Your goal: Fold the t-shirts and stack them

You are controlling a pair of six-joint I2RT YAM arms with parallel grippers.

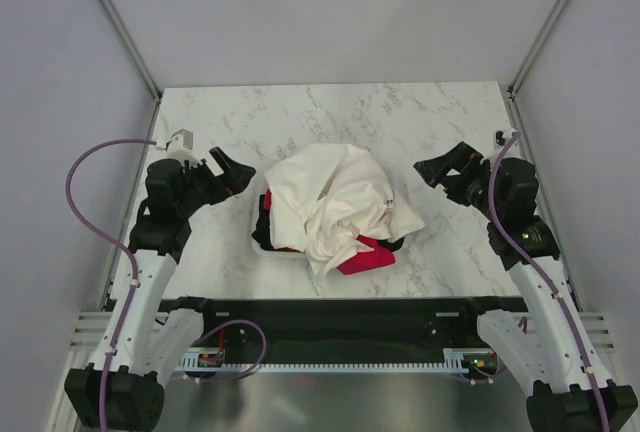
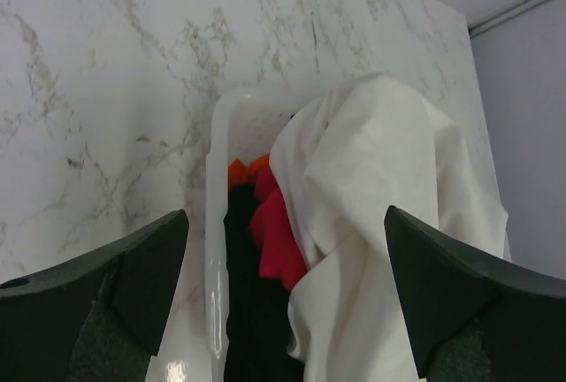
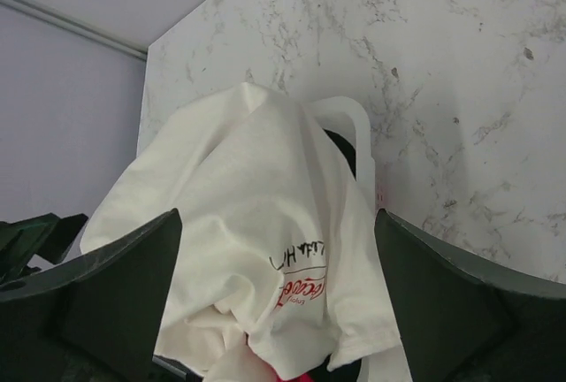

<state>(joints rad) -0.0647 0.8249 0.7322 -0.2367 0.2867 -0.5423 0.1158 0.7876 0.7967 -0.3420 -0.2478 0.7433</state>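
**Shirts heaped in a basket, both grippers open and empty either side**

A white marble table (image 1: 330,112) fills the middle of the overhead view. At its centre a large white t-shirt (image 1: 330,197) lies crumpled over a white plastic basket (image 1: 258,240), hiding most of it and spilling past its lower right edge. A red-pink t-shirt (image 1: 365,255) pokes out beneath the white one at lower centre. A black t-shirt (image 1: 267,228) shows in the basket's left side. The left gripper (image 1: 232,172) hangs at centre left and the right gripper (image 1: 440,164) at centre right. Each is near the pile but apart from it, pointed inward. Both have their jaws spread wide and hold nothing.

Nothing appears folded or stacked yet, so the step in hand looks like getting the first shirt out. The next move likely calls for pinching the white shirt, which lies on top. It would then need lifting free without dragging the others, and spreading flat on bare marble.

Only the overhead view shows both arms and the whole pile. The left wrist view looks into the basket, where the black and red-pink cloth sit tucked inside. It also shows a scrap of orange cloth (image 2: 243,170) near frame centre. The right wrist view shows the red logo print (image 3: 301,292), with dark lettering above it, low on the white shirt.
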